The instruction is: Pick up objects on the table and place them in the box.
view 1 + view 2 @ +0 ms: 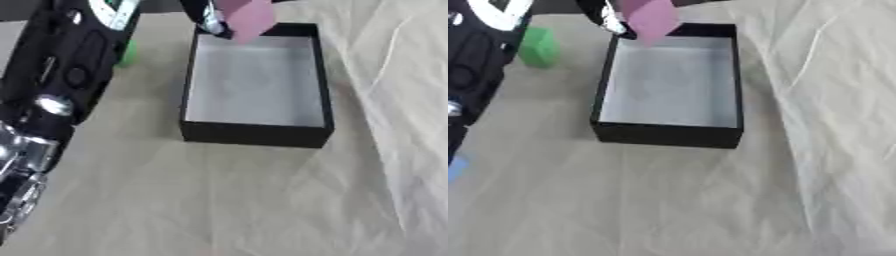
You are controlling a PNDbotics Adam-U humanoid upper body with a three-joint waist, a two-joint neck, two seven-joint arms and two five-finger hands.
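Note:
A black box (254, 134) with a pale grey inside stands in the middle of the table, and nothing lies in it. My left arm runs up the left side, and its hand (208, 21) hangs over the box's far left corner. The fingers are pinched on a pink cube (248, 18), which hangs tilted above the far rim. A green object (538, 47) lies on the table left of the box, partly hidden by my arm in the left eye view. My right hand shows in no view.
A crumpled beige cloth (262, 200) covers the table, with raised folds along the right side (833, 100). A small blue patch (455, 170) shows at the left edge of the right eye view.

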